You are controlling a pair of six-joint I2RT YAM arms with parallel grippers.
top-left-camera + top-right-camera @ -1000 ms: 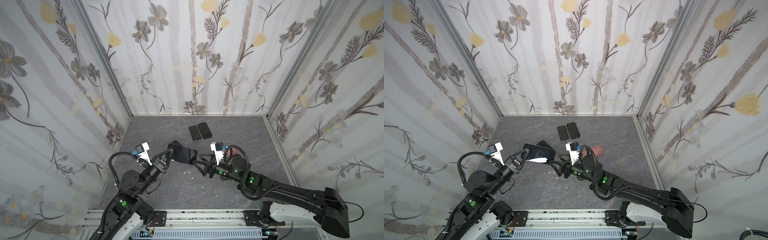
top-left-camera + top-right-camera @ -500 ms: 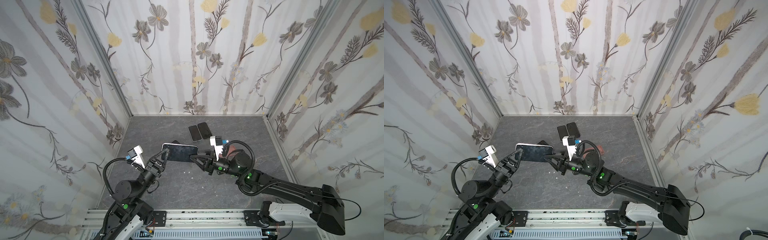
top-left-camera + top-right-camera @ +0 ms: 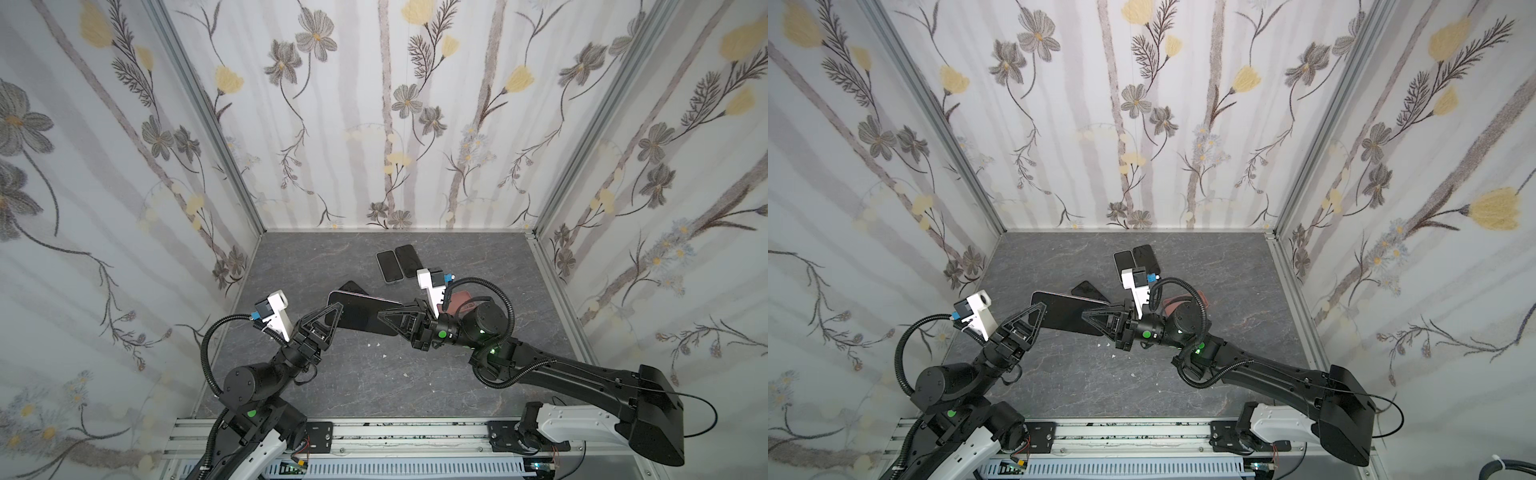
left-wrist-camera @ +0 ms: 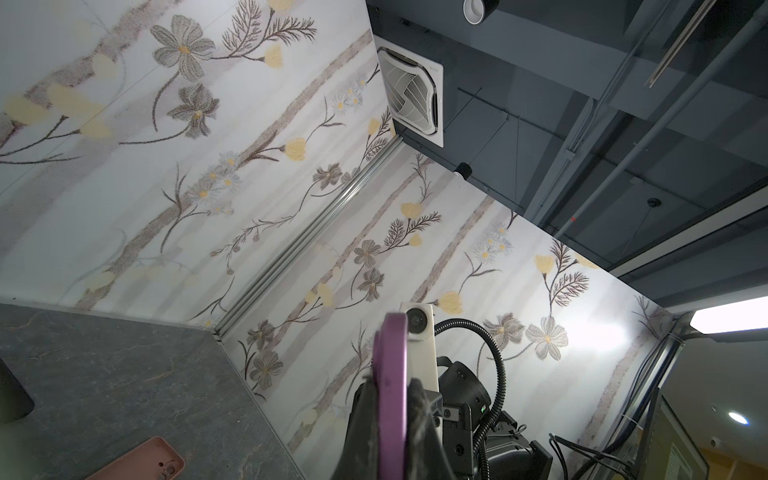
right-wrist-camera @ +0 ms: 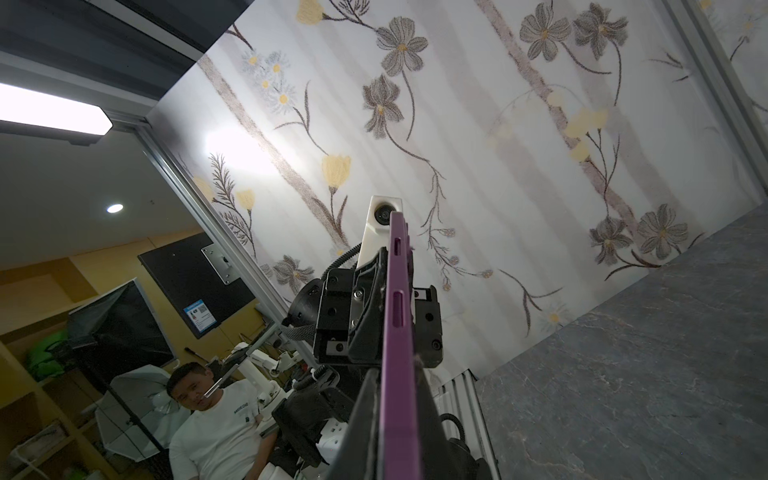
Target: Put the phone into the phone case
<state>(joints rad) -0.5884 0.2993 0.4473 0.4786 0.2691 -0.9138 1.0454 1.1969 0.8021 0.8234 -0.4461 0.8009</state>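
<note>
The left gripper (image 3: 335,311) and the right gripper (image 3: 385,314) are each clamping shut on opposite short ends of the phone (image 3: 360,316). It is a slim slab with a glossy black face and a matte purple rim, and they are holding it aloft over the middle of the grey, marble-veined table (image 3: 374,386). The salmon-pink phone case (image 3: 460,296), smooth with rounded corners, is lying flat on the table just behind the right arm's wrist. A blue-and-white notice (image 5: 199,315) on a dark board outside the cell is showing print too small to read.
</note>
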